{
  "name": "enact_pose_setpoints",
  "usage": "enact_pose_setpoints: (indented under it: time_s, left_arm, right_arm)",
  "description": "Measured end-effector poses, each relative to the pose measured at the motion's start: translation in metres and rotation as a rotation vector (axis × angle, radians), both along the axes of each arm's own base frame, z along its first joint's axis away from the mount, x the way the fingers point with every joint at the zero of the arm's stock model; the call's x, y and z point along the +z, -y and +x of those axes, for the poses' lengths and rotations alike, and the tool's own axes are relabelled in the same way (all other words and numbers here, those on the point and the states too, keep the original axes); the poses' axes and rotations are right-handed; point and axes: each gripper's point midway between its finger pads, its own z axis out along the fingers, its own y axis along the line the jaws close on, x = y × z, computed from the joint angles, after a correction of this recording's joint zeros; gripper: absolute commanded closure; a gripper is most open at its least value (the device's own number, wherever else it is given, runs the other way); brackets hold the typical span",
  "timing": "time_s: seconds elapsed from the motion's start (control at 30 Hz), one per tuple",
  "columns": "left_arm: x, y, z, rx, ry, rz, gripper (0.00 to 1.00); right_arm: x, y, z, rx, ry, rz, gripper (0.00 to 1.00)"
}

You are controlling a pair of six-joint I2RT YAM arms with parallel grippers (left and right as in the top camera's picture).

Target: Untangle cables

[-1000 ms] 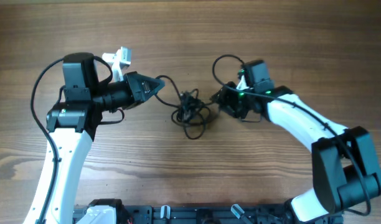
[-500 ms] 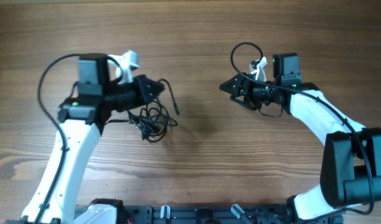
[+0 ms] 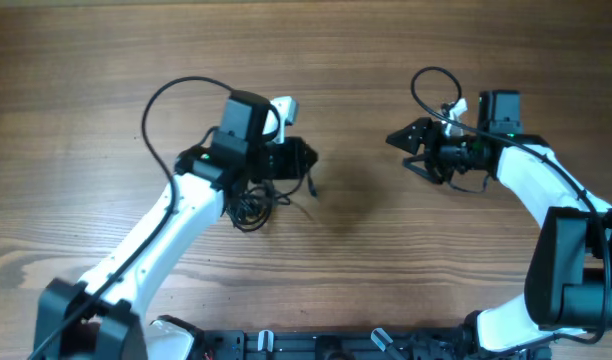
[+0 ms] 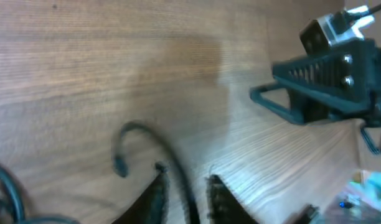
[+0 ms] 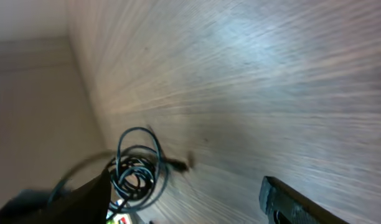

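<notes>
Cables point(image 3: 250, 208) lie bunched on the wooden worktop point(image 3: 76, 70), left of centre, just beside and partly under the wrist of the L arm point(image 3: 176, 215). One strand point(image 4: 173, 163) runs fwd between the L jaws, which stand slightly apart w/ a gap either side of it. Its plug end point(image 4: 120, 165) hangs in the air beyond the tips. R arm point(image 3: 531, 180): jaws wide apart, nothing between them, aimed toward the bunch point(image 5: 137, 169) but well apart from it; bunch is fairly sharp in R wrist view.

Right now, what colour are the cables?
The cables are black; the overhead view shows it best.
</notes>
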Motion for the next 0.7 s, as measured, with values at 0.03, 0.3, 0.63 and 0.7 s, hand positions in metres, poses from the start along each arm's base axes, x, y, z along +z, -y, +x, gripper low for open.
enact_pose_setpoints:
  time_s: [0.03,0.3,0.63,0.7]
  left_arm:
    - [-0.003,0.002,0.003,0.009,-0.003,0.000,0.24]
    - [0.016,-0.008,0.012,0.066,-0.028,0.007,0.03]
    - [0.097,-0.105,0.016,0.379,-0.042,0.004,0.31]
    - [0.079,-0.126,0.006,0.453,-0.141,0.053,0.31]
  right_arm:
    - [-0.001,0.001,-0.003,0.010,-0.001,-0.005,0.19]
    - [-0.012,0.007,-0.010,0.038,-0.007,-0.075,0.17]
    - [-0.019,0.012,-0.015,0.034,-0.033,-0.122,0.16]
    - [-0.019,0.012,-0.016,0.034,-0.038,-0.122,0.16]
